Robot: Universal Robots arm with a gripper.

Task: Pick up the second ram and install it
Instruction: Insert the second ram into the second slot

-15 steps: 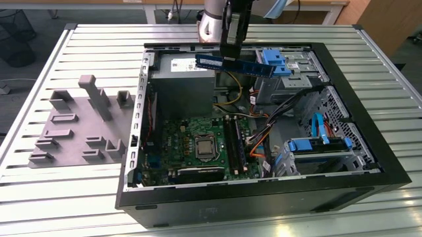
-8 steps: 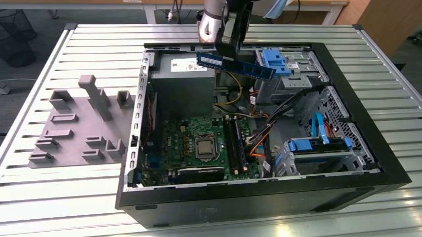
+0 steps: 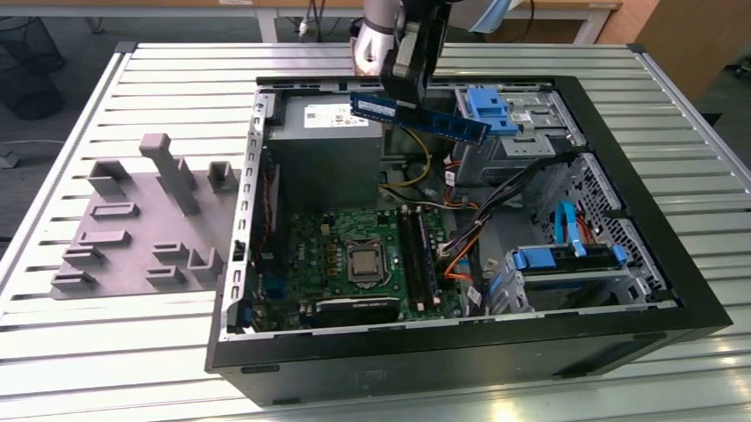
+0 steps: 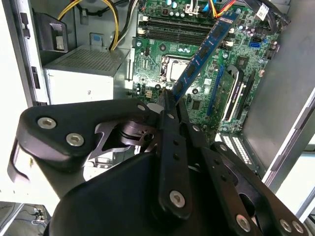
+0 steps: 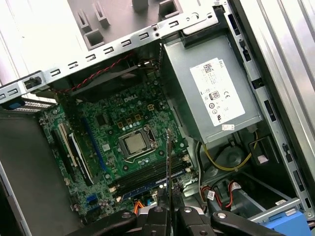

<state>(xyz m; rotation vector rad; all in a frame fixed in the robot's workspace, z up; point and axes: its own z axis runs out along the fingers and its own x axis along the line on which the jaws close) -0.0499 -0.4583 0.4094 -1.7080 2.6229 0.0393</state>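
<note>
Second ram (image 3: 420, 117): blue stick, clamped near its middle in claw (image 3: 396, 98), held tilted in air above open computer case (image 3: 470, 356), over grey power-supply box (image 3: 334, 158). Green motherboard (image 3: 352, 259) lies well below.

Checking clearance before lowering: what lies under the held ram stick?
Under the second ram, shut in the gripper, lie the grey power supply, yellow cables and green motherboard. The stick hides some of the slots.

Workshop: slatted metal bench (image 3: 141, 79) (opened computer case (image 3: 657, 308)).
</note>
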